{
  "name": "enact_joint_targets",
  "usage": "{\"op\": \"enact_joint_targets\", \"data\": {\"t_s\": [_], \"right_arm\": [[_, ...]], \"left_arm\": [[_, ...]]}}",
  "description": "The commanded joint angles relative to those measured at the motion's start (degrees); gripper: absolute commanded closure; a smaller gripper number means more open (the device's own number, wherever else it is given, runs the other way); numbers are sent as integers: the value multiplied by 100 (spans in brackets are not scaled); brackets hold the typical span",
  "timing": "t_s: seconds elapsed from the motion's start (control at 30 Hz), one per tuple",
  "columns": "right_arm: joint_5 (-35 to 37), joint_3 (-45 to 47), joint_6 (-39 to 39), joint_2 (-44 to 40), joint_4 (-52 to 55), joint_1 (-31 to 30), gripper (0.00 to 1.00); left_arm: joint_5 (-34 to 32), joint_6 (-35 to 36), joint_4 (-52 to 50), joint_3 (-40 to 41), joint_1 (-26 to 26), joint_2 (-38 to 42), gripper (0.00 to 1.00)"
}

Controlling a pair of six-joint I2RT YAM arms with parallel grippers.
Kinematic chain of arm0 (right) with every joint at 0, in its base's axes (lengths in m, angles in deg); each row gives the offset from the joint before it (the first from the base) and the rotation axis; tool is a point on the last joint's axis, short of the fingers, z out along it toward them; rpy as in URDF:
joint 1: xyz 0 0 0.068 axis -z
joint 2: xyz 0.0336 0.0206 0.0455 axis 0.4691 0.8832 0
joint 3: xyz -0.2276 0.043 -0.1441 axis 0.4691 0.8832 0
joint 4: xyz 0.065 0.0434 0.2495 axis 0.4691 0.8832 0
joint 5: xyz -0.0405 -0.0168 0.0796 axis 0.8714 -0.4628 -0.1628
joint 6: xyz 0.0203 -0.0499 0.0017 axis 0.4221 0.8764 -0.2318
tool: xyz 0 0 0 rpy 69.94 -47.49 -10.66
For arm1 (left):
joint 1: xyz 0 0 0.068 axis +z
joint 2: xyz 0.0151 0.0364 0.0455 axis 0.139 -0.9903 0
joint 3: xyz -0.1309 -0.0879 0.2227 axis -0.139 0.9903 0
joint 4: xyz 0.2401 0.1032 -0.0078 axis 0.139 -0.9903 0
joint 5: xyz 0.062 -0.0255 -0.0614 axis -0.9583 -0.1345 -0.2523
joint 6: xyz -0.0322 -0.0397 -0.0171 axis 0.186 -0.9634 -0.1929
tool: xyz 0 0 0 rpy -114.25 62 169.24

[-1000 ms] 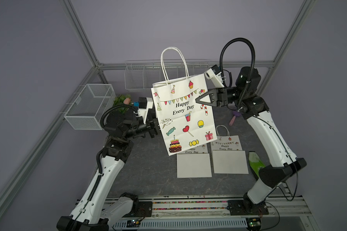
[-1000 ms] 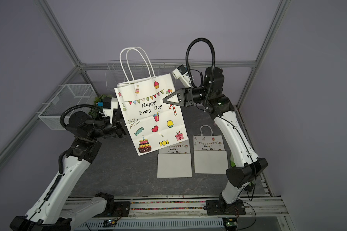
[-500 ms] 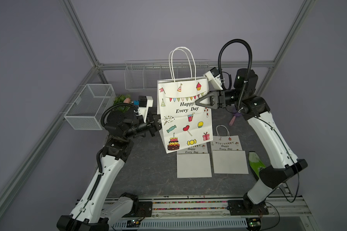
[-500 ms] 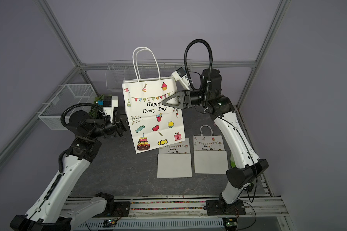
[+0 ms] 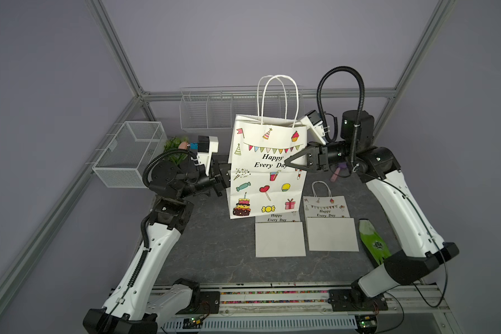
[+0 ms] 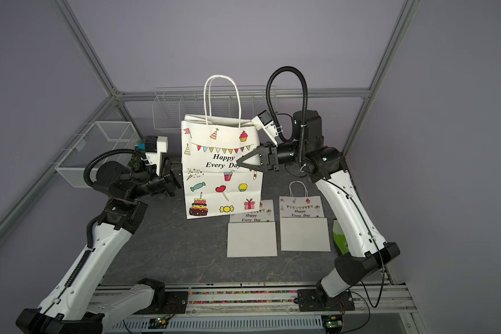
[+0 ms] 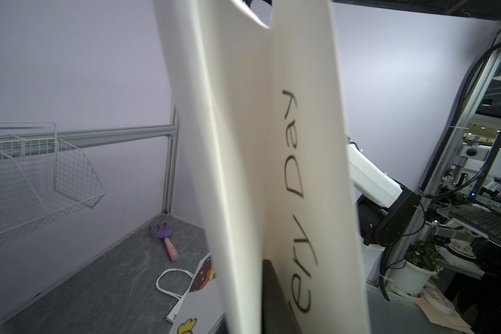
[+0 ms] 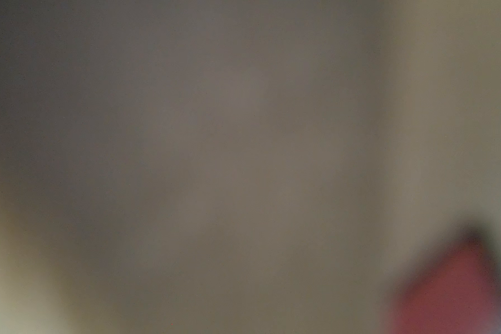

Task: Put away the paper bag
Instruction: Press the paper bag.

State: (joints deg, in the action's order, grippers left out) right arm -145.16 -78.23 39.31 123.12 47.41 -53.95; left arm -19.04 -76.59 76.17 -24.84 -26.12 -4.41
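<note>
While the paper bag [image 5: 268,173] stands upright between my 2 arms, mouth open and handles up, I judge that none of the putting away is done yet. My left tool [image 5: 224,180] pinches the fold of the bag's left side; the left wrist view shows the paper running straight into it. My right tool [image 5: 288,161] sits against the front face near the right edge. I cannot tell whether it is spread or pinching, because its wrist view is pure blur.

I also cannot tell whether the bottom edge rests on the tabletop [image 5: 214,245] or hangs just above it. In both top views that edge overlaps the top of the nearer flat bag [image 5: 279,237], with another flat bag [image 5: 331,231] just beside it.

As I read it, the bag must be either flattened like those or carried to a basket. The rear wire rack [image 5: 209,112] sits behind the handles, and the mesh basket [image 5: 128,156] is well apart on the left. Bare tabletop lies in front and to the left. The right side is crowded by both flat bags and a green packet [image 5: 373,243].
</note>
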Motion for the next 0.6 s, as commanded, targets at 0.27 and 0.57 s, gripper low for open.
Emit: {"op": "enact_joint_targets", "data": {"t_s": [0.27, 0.57], "right_arm": [[337, 163, -346, -238, -750, -41, 87], [581, 185, -559, -489, -939, 269, 93]], "left_arm": [[292, -96, 235, -117, -170, -146, 77], [-61, 537, -705, -277, -157, 93, 4]]}}
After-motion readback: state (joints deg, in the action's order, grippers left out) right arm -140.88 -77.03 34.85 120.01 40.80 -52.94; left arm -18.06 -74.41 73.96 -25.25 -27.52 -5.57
